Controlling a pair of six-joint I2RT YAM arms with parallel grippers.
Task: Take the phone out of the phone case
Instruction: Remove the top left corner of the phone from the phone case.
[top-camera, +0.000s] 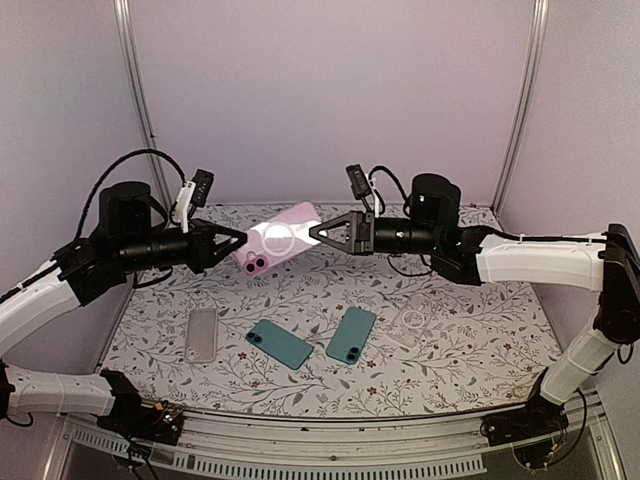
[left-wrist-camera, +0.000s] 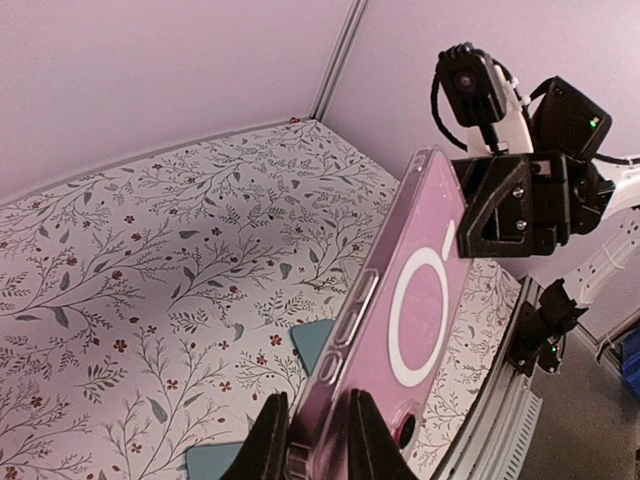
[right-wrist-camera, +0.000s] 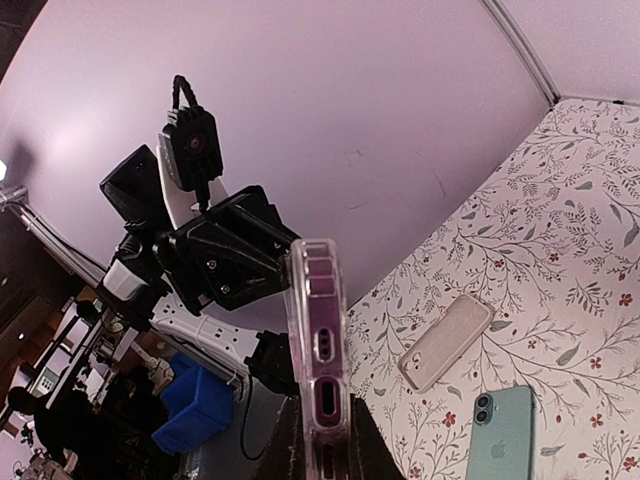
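A pink phone (top-camera: 280, 238) in a clear phone case with a white ring on its back hangs in the air above the table's far middle, held between both arms. My left gripper (top-camera: 240, 240) is shut on its camera end; in the left wrist view the fingers (left-wrist-camera: 268, 440) clamp the cased phone (left-wrist-camera: 410, 300) by front and back. My right gripper (top-camera: 315, 232) is shut on the opposite end. In the right wrist view the cased phone's bottom edge (right-wrist-camera: 318, 330) stands upright between the right gripper's (right-wrist-camera: 322, 440) jaws.
On the floral table (top-camera: 450, 350) lie two teal phones (top-camera: 279, 343) (top-camera: 351, 335), a pale case (top-camera: 201, 334) at the left and a clear case (top-camera: 408, 325) at the right. Walls enclose the back and sides.
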